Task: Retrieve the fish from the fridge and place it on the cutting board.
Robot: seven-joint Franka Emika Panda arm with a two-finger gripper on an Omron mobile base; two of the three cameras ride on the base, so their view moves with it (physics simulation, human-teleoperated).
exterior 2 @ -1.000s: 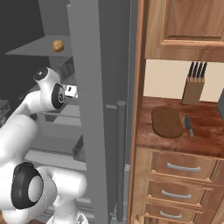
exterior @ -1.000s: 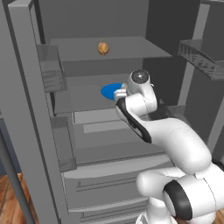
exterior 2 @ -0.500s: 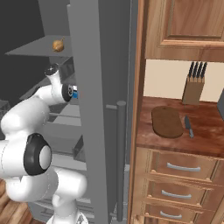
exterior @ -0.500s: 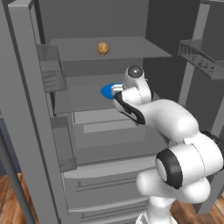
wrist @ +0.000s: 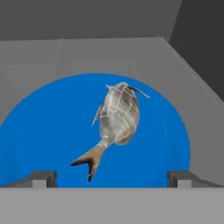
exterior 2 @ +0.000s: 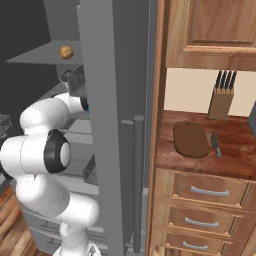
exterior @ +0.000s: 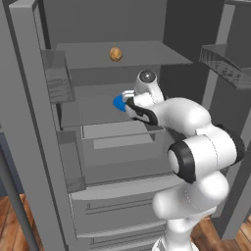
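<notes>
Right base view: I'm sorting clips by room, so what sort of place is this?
A rendered home kitchen, most likely: an open grey fridge stands beside wooden drawers, and the counter holds an oval cutting board and a knife block.

Brown wooden cupboards above a reddish wooden counter, with a beige wall between. Drawers with metal handles below the counter; knife block upright against the wall. Wooden plank floor at lower left.
</notes>
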